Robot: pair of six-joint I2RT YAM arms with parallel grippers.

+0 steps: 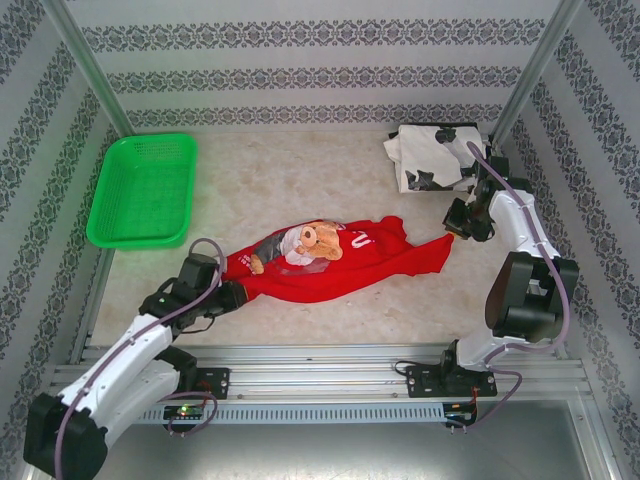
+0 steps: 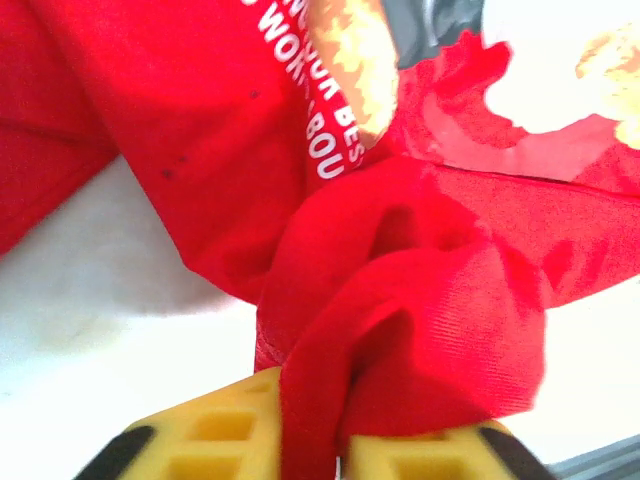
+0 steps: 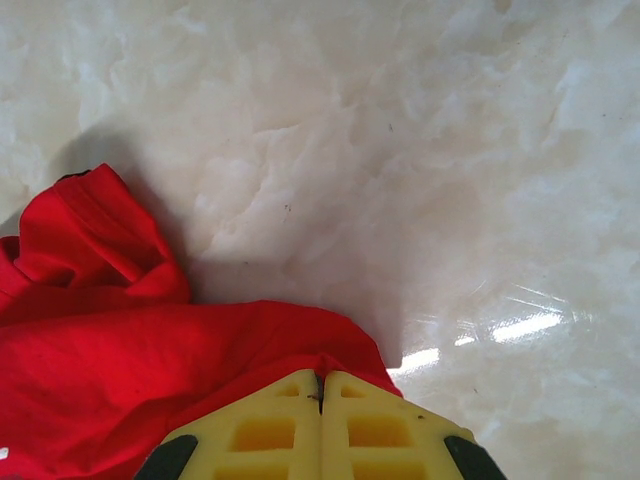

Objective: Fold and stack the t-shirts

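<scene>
Our left gripper (image 2: 336, 432) clamps a bunch of the red teddy-bear-print cloth t-shirt (image 1: 372, 256); our right gripper (image 3: 321, 379) pinches its opposite end.

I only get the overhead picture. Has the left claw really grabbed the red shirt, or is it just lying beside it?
Observer: Grabbed. Its wrist camera shows a fold of the red shirt squeezed between the left gripper's yellow fingers.
Operator: And the claw on the other side?
Observer: The right gripper is shut too. Its own camera shows the red cloth running right in at the seam where its fingers meet.
</scene>
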